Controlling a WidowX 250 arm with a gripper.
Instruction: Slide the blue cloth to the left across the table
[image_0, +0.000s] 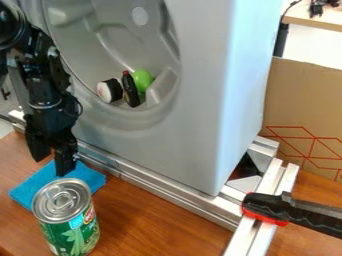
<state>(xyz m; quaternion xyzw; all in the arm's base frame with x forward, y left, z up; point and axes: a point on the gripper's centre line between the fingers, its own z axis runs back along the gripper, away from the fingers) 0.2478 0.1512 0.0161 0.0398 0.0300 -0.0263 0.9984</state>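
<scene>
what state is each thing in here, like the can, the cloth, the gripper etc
green can: upright, top sealed
blue cloth: lying flat
gripper: open, pointing down over the cloth
gray machine: round opening uncovered
dark bottle: in the opening, tilted

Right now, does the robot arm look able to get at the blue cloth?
Probably yes: its open claw hangs at the blue cloth, with nothing visible between them; the green can stands on the near side.
</scene>
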